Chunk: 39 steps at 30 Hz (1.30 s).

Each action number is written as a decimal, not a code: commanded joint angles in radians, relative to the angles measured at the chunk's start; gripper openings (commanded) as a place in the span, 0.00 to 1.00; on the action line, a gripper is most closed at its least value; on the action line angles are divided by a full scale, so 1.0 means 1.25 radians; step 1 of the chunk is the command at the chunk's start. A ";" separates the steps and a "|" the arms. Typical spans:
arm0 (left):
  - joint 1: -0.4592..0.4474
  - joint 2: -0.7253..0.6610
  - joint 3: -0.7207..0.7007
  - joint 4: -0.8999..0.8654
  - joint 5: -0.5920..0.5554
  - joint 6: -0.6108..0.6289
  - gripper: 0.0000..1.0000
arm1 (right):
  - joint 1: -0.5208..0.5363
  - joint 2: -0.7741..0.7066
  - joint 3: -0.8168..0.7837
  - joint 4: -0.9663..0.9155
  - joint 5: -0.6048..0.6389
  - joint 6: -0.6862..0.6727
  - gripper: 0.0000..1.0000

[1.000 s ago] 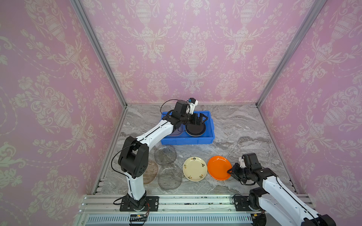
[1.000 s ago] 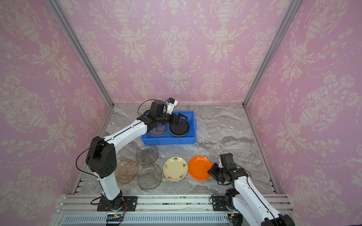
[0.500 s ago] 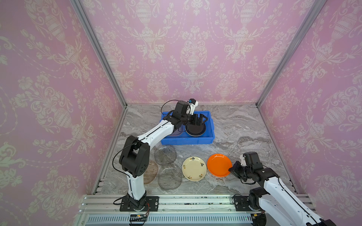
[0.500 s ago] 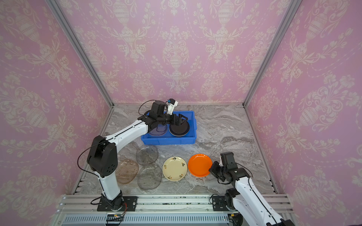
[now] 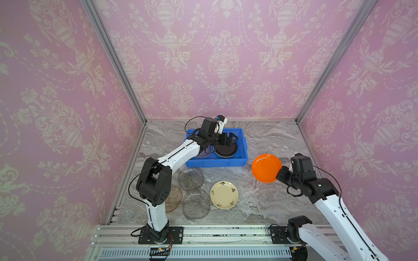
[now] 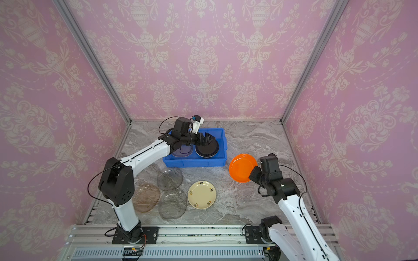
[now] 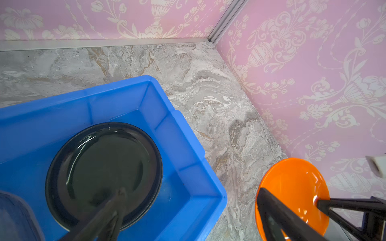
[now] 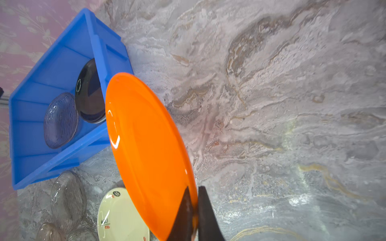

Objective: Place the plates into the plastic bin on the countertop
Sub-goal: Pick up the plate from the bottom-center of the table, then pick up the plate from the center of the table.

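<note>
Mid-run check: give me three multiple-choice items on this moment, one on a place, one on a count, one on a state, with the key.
1. Where is the round black plate?
A. on the marble slab
B. in the bright blue plastic bin
C. in a gripper's jaws

2. How many plates lie on the grey marble countertop outside the bin?
A. two
B. four
C. six

3. What state is the round orange plate in?
A. flat on the countertop
B. lying in the bin
C. pinched at its rim by the right gripper, off the countertop, tilted

Key:
1 B, bin walls surround it below the open left gripper.
2 B, grey glass plate, second grey glass plate, amber glass plate, cream plate.
3 C, seen in the right wrist view.
</note>
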 commanded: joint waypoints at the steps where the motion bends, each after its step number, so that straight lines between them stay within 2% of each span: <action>1: -0.005 -0.038 -0.026 0.005 -0.022 0.015 0.99 | -0.002 0.002 0.060 0.030 0.110 -0.047 0.00; 4: -0.004 -0.045 -0.040 0.019 -0.023 0.009 0.99 | -0.003 0.016 0.087 0.104 0.117 -0.041 0.00; 12: 0.027 -0.060 -0.076 0.073 0.011 -0.028 0.99 | 0.017 0.128 0.147 0.284 0.061 -0.057 0.00; 19: 0.089 -0.061 -0.151 0.237 0.121 -0.170 0.99 | 0.029 0.233 0.170 0.446 -0.089 -0.034 0.00; 27: 0.114 -0.076 -0.195 0.311 0.154 -0.219 0.96 | 0.077 0.380 0.200 0.550 -0.223 0.010 0.00; 34: 0.126 -0.067 -0.198 0.322 0.174 -0.239 0.85 | 0.092 0.493 0.231 0.628 -0.301 0.062 0.00; 37: 0.134 -0.065 -0.202 0.322 0.176 -0.239 0.74 | 0.092 0.520 0.248 0.648 -0.325 0.071 0.00; 39: 0.138 -0.060 -0.202 0.328 0.182 -0.246 0.63 | 0.092 0.537 0.257 0.665 -0.344 0.078 0.00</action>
